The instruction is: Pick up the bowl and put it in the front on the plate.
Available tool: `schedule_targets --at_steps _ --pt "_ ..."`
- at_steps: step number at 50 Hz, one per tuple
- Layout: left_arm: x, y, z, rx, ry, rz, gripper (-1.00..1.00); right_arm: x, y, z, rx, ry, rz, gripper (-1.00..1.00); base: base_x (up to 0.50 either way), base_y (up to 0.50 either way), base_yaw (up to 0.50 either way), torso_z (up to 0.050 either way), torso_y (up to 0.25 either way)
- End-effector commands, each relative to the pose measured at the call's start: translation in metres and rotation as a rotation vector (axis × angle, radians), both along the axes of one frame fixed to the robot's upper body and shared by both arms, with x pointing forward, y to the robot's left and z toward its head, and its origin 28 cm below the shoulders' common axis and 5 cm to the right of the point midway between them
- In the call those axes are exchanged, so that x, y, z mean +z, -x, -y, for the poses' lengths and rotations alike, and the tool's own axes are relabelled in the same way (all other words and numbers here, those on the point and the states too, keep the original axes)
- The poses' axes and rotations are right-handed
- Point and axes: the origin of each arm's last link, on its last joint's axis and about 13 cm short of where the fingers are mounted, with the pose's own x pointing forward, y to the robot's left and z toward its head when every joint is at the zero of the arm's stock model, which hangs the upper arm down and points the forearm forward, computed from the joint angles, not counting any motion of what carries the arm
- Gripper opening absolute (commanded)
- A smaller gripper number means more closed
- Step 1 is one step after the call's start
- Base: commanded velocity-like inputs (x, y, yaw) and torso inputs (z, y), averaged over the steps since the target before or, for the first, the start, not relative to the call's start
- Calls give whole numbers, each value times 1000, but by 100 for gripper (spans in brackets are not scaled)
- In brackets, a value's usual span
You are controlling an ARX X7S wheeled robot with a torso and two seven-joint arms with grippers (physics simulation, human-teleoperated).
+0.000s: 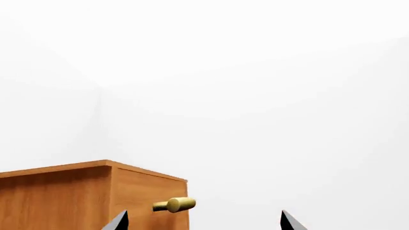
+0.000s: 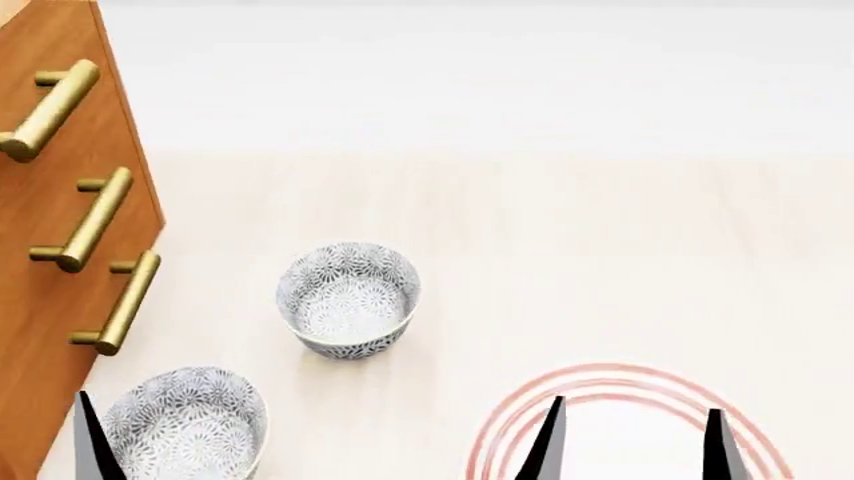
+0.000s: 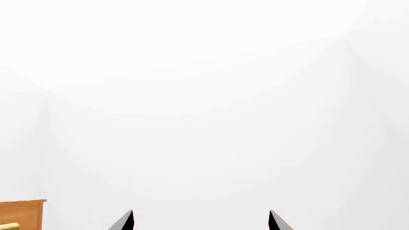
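Bowl [image 2: 348,299]: round, deep, white with dense grey floral pattern, upright, beyond the red-ringed plate [image 2: 507,425]. A look-alike bowl [image 2: 186,423] sits beside the wooden cabinet [image 2: 34,250]. Left gripper [image 1: 203,221] and right gripper [image 2: 630,440]: fingers spread, empty. No legible writing.

No readable text, labels, brands or numbers anywhere; far surfaces possibly too washed-out.
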Motion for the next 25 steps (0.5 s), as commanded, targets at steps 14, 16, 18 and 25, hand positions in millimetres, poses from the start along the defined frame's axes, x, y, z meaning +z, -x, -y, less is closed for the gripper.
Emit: schedule_targets --at_steps 14,16,18,25 --pt "-4 -3 -1 -12 20 -56 100 -2 -1 -2 20 59 -26 100 0 318 0 0 0" --pt "-4 -3 0 -12 21 -56 100 -4 -3 -1 9 60 -40 100 0 0 0 0 0" --pt "-4 -3 0 -13 16 -55 100 -4 -2 -1 9 56 -39 100 0 0 0 0 0" --pt "-7 -4 1 6 -35 -86 100 -5 -3 -1 11 48 -62 100 0 0 0 0 -100"
